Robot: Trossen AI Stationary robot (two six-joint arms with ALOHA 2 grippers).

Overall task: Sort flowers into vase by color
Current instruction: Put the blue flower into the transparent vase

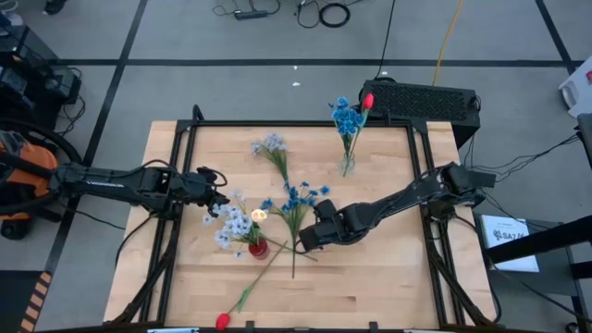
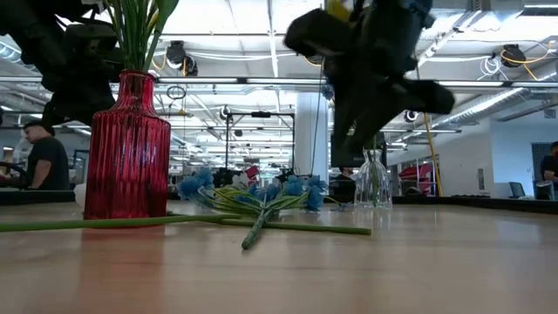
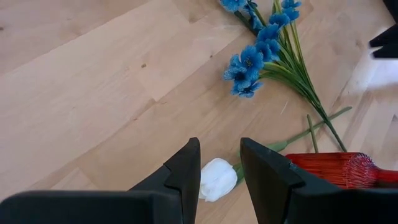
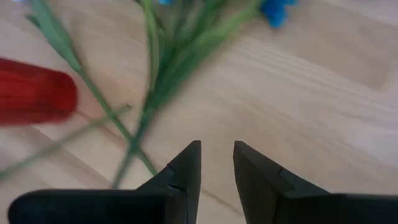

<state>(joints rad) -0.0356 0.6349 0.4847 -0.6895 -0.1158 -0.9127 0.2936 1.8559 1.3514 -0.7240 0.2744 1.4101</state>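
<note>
A red vase (image 1: 258,247) (image 2: 127,157) holds pale blue-white flowers (image 1: 233,223). A small white-yellow bloom (image 1: 259,215) (image 3: 217,178) sits beside it. Bright blue flowers (image 1: 296,198) (image 3: 252,62) lie flat mid-table. A pale blue sprig (image 1: 271,146) lies farther back. A red tulip (image 1: 222,320) lies at the near edge. A clear vase (image 1: 347,166) (image 2: 373,181) holds bright blue flowers and a red bud (image 1: 367,101). My left gripper (image 1: 222,197) (image 3: 219,165) is open, left of the red vase, short of the bloom. My right gripper (image 1: 303,237) (image 4: 216,155) is open above the blue flowers' stems (image 4: 146,118).
A black frame (image 1: 418,157) rims the wooden table. A black box (image 1: 425,100) sits past the far right corner. Bare wood (image 1: 370,277) lies on the near right and on the far left (image 1: 208,153). People stand in the room behind the table (image 2: 44,161).
</note>
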